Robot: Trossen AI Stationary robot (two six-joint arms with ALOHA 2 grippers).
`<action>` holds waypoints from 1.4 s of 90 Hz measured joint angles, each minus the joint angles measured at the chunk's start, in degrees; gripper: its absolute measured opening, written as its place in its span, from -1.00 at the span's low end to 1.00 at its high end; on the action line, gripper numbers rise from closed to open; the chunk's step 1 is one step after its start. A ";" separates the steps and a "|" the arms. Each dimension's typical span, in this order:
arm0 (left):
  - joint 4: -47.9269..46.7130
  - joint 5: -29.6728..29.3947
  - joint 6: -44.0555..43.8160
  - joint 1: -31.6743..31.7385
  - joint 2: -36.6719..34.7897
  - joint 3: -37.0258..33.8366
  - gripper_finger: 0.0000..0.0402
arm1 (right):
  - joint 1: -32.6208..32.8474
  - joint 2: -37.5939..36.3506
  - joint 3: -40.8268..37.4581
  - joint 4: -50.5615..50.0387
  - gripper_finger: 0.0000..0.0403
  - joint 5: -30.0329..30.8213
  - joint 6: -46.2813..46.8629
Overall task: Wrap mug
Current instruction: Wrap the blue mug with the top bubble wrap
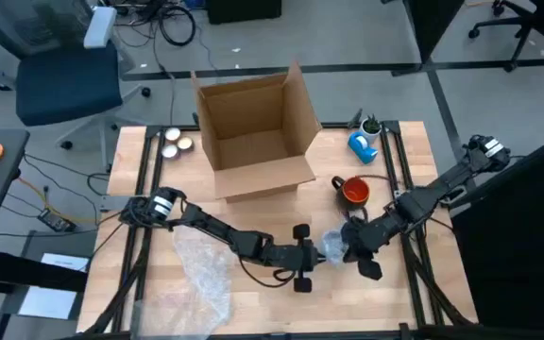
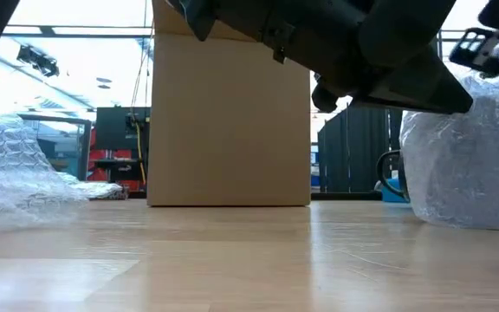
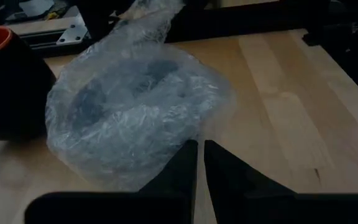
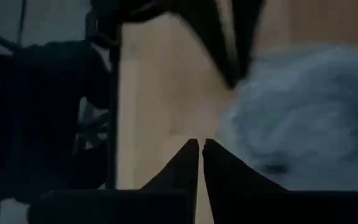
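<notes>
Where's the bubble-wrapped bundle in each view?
High: wrapped bundle front of centre, between both grippers.
Low: far right, on the table.
Left wrist: centre-left, past the fingers.
Right wrist: right side.
Shared landmark: orange mug beside it, also in the left wrist view.

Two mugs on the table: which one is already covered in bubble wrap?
The dark mug bundled in clear bubble wrap, lying between both claws near the table's front. The orange-lined black mug beside the open cardboard box stands bare.
</notes>
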 joint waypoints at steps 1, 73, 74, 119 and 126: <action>0.00 0.00 0.00 0.00 0.00 0.00 -0.92 | -0.07 -0.42 0.19 -1.23 -1.00 0.75 -0.07; 0.73 0.00 0.00 0.08 0.04 0.00 -0.92 | -2.22 3.16 0.33 -3.55 -1.00 1.39 -1.29; 0.82 0.00 0.00 0.10 0.04 0.00 -0.92 | -2.25 3.16 0.27 -3.52 -1.00 1.39 -1.29; 2.19 0.11 -0.02 0.31 0.07 -0.04 -0.93 | -6.21 19.94 -1.97 8.31 -1.00 -1.19 -8.08; 2.19 0.10 -0.02 0.31 0.07 -0.04 -0.93 | -6.99 22.02 -1.84 8.98 -1.00 -1.25 -9.26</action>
